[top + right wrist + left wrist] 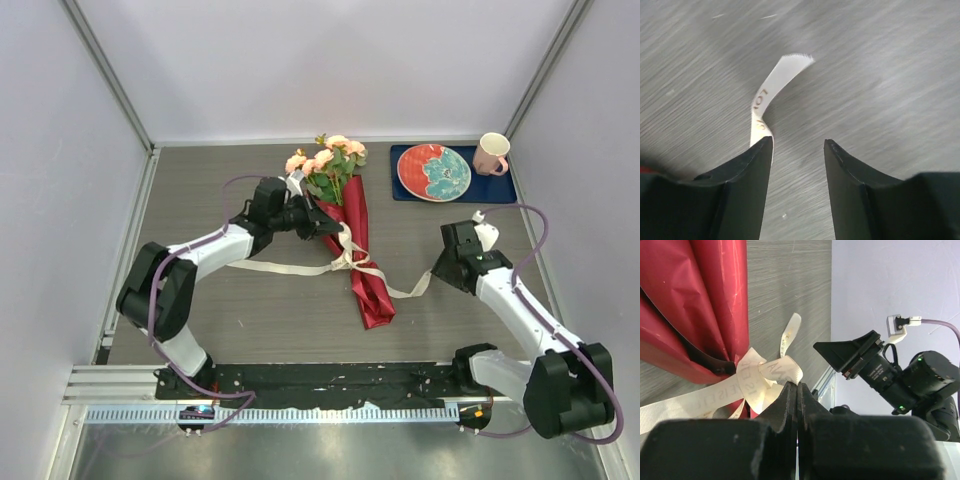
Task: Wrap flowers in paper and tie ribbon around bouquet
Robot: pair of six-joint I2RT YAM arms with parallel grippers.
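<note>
Centre of the top view: bouquet (pixel 352 235) flat on the table (pixel 250 320), flowers (pixel 328 160) toward the upper middle, red paper (pixel 368 285) tapering to a point toward the lower middle. Around its waist, ribbon (pixel 345 255) knotted in a loose bow, one tail running out to the left, the other trailing to the lower right. Likely very light overall; paper thin, quick to crease and springy, prone to unrolling; blooms and stems easily crushed, so best taken around the wrapped waist near the knot, never at the flower heads. Ribbon soft, flat and floppy, probably slippery under hard pads; best pinched close to a tail end and pulled along its length. At the wrap just above the knot, left gripper (pixel 328 226), fingers (pixel 785 410) pressed fully together, the ribbon's loop pinched between their tips. By the lower-right tail, right gripper (pixel 437 274), jaws about halfway apart, ribbon end curling up beside one finger, not clamped. Upper right: plate (pixel 433 172) on a dark blue mat (pixel 502 190), bearing nothing but its red and teal pattern; just beside it a pink cup (pixel 491 153), contents too small to judge.
</note>
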